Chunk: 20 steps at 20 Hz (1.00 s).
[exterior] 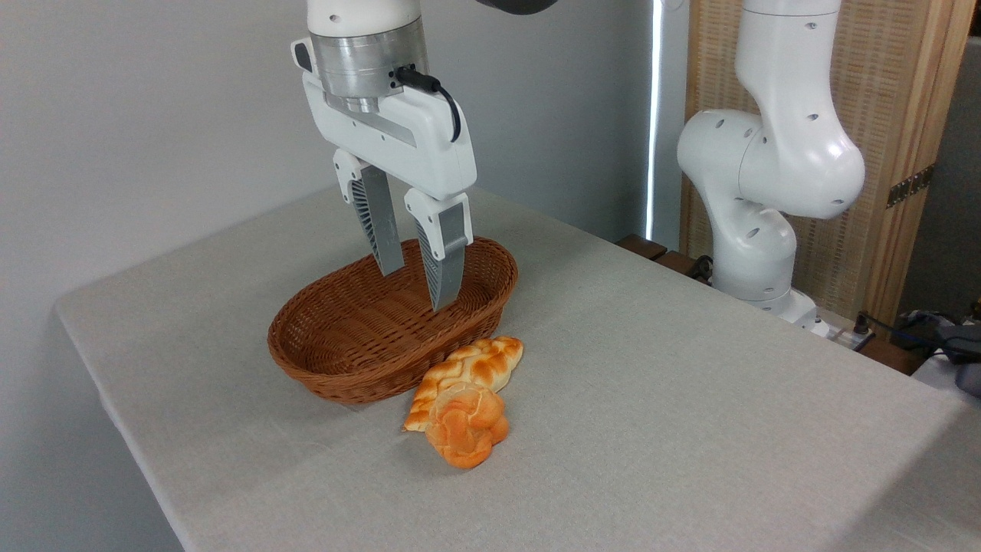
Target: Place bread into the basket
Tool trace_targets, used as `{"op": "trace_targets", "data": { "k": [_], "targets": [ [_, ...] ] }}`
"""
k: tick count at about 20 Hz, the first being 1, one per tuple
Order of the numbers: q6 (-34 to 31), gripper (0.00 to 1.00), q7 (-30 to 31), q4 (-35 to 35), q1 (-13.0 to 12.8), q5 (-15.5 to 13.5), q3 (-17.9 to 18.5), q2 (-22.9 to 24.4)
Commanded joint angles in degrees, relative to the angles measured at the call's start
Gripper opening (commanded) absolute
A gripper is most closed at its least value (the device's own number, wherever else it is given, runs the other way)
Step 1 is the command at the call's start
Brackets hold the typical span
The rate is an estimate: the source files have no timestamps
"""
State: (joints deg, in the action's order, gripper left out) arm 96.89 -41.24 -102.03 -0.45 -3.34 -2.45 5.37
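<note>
We are looking through a single fixed camera, set above table height and off one corner of the table [690, 429], tilting downward across its cloth-covered top. We are facing a pale wall behind the far edge, with a wooden slatted panel [904, 115] at the upper right. We are standing fairly near: the tabletop is filling most of the frame and its near edges are running out of view at the bottom and right. We are seeing the arm's base [759, 253] at the right, while its upper links are being cropped by the top edge.
</note>
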Motion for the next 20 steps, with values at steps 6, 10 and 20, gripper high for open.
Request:
{"op": "trace_targets", "data": {
  "k": [6,10,20],
  "targets": [
    [-1.7,1.0,-0.86,0.78,0.62,-1.31,-0.18,-0.1],
    [-1.53,1.0,-1.12,0.69,0.62,-1.05,-0.27,-0.19],
    [2.68,1.0,-1.48,0.25,0.98,1.67,1.04,-1.5]
  ]
}}
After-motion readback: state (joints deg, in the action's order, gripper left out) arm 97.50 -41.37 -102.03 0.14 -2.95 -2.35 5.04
